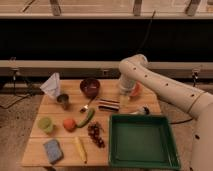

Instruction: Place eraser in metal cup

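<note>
The eraser (109,104), a flat block with dark and white stripes, lies on the wooden table (55,112) near its middle, just right of a spoon (87,106). The metal cup (63,100), small and grey, stands upright at the left back, in front of a crumpled white bag (51,85). My gripper (124,99) hangs down from the white arm (150,80), just right of the eraser's right end and well above the table. The eraser is about a bowl's width to the right of the cup.
A dark maroon bowl (90,86) and an orange bowl (135,89) stand at the back. A light green cup (46,124), orange fruit (69,123), cucumber (86,118), grapes (94,134), banana (80,148) and blue-grey sponge (52,150) lie at the front left. A green tray (142,140) fills the front right.
</note>
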Tool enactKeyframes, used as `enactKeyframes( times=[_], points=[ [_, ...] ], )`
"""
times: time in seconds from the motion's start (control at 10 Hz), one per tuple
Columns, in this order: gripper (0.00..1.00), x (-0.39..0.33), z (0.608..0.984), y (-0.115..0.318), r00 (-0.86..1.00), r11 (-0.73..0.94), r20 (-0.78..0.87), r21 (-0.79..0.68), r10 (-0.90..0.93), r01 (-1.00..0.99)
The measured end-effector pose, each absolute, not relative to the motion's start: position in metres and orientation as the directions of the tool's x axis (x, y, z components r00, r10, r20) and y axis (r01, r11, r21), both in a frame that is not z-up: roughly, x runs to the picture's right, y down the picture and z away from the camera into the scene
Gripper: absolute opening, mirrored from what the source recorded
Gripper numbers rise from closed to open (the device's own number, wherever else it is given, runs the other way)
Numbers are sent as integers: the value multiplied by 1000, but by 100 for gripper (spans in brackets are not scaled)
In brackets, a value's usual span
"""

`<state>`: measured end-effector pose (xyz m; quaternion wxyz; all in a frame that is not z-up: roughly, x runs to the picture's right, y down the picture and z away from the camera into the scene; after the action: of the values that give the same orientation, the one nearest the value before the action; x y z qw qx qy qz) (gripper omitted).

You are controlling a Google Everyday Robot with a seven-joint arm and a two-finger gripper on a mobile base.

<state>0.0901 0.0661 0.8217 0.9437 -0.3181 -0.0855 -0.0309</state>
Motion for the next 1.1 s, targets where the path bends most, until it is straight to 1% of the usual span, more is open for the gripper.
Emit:
enactKeyframes(
  times=[0.4, 0.7, 1.1],
  points=[
    [65, 58, 843, 72, 978, 800, 207, -585, -15, 136],
    [65, 38, 860, 87, 973, 796, 232, -587, -14, 151],
    [65, 32, 885, 98, 973, 794, 230, -589, -13, 150]
  ],
)
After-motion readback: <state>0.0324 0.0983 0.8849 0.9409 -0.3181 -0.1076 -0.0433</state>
